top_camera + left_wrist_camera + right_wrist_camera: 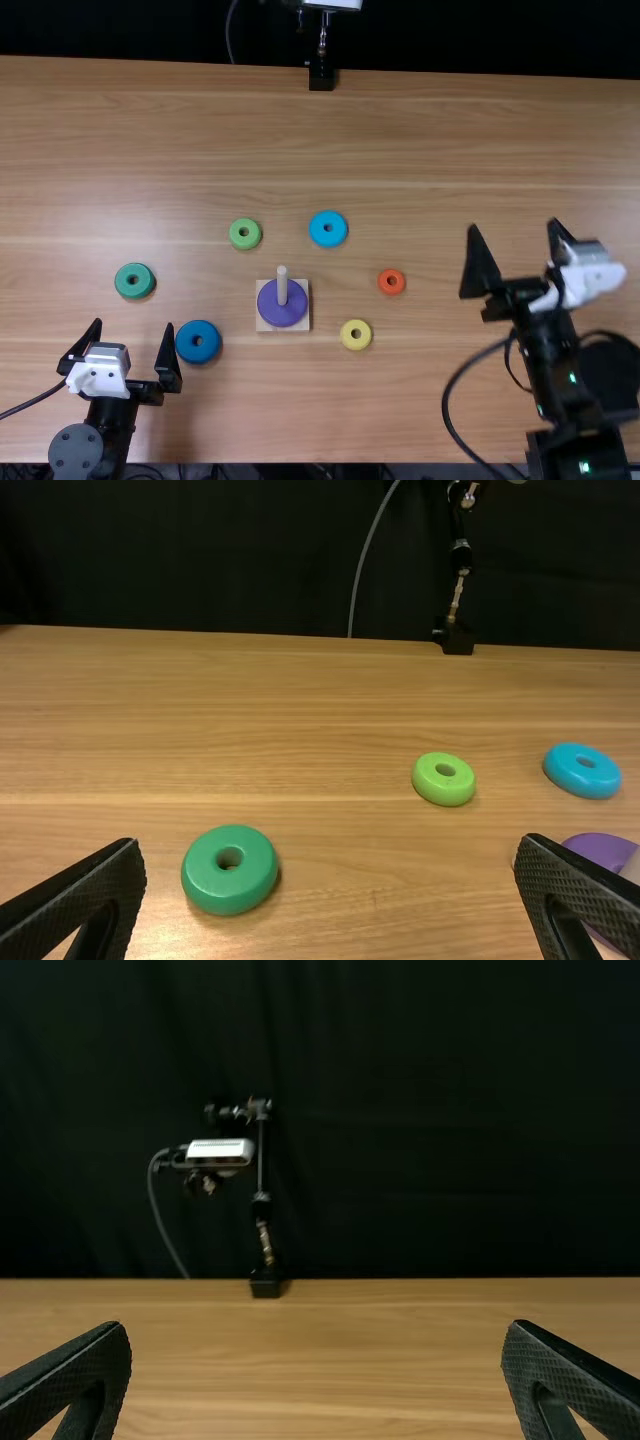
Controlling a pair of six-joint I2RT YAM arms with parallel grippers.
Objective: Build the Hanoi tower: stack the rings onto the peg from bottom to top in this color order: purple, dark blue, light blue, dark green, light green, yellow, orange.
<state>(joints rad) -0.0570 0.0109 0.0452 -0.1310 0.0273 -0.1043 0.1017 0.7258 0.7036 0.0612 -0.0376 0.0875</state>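
In the top view, the purple ring lies around the pale peg on its square base. Loose on the table are the dark blue ring, light blue ring, dark green ring, light green ring, yellow ring and orange ring. My left gripper is open, left of the dark blue ring; in the left wrist view, my left gripper has the dark green ring beyond it. My right gripper stands open right of the orange ring; the right wrist view shows my right gripper holding nothing.
A camera stand rises at the table's far edge, in front of a black curtain. Cables run beside both arms, one curving over the table left of the right arm.
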